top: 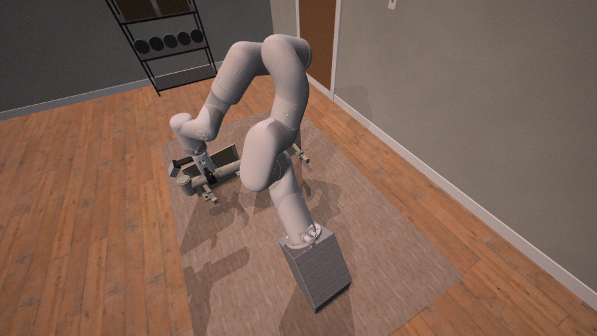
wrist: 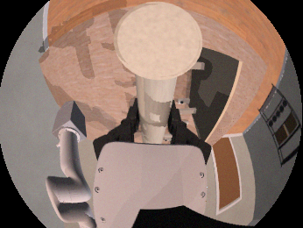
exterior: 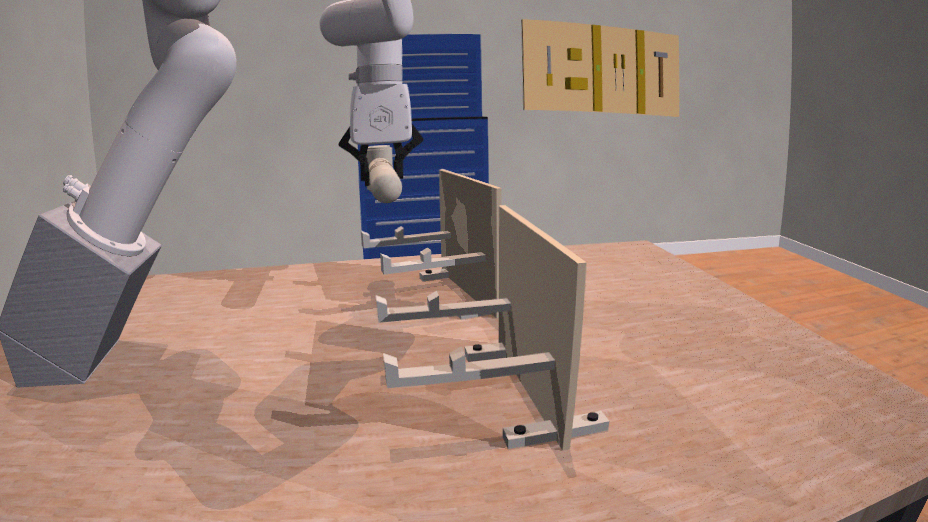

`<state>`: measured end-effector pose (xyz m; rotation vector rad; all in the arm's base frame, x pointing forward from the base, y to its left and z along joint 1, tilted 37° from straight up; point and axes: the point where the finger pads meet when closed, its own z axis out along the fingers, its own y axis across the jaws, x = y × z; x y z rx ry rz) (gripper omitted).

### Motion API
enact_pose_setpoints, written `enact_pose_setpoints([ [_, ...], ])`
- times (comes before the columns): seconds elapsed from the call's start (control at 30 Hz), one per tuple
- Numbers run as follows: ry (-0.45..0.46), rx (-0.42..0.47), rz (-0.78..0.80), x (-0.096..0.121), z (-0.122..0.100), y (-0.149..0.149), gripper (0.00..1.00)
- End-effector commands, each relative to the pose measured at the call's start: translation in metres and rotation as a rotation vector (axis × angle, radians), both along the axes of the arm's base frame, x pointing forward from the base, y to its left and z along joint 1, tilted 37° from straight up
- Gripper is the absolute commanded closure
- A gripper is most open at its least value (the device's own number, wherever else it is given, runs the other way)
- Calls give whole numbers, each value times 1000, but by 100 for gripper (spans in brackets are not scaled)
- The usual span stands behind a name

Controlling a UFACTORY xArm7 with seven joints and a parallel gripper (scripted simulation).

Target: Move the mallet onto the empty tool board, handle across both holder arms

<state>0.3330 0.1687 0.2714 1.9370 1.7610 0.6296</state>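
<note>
The hand (exterior: pixel 380 170) grips the mallet (exterior: pixel 384 181) high above the far board (exterior: pixel 468 223). Next, lower it level onto that board's two arms.

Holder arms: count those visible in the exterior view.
4. Near board: nearest arm and second arm. Far board: third arm and farthest arm, beneath the gripper holding the mallet.

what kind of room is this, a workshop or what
Most likely a workshop or tool room. A blue tool cabinet stands against the back wall, a pegboard with hung tools is mounted beside it, and two tool boards with holder arms stand on the wooden table.
</note>
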Motion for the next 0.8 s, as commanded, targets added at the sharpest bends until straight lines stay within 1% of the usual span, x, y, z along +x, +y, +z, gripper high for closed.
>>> enact_pose_setpoints([
  [0.0,-5,2,-4,1,2,1,100],
  [0.07,-4,-21,22,2,2,2,100],
  [0.2,-2,-100,126,2,2,2,100],
  [0.37,-2,-110,136,5,-1,2,100],
  [0.43,-3,-111,135,13,-11,2,100],
  [0.5,-2,-109,136,24,-26,1,100],
  [0.57,-2,-109,136,24,-26,1,100],
  [0.67,-5,-113,134,43,-49,-1,100],
  [0.77,-1,-108,137,52,-62,-1,100],
])
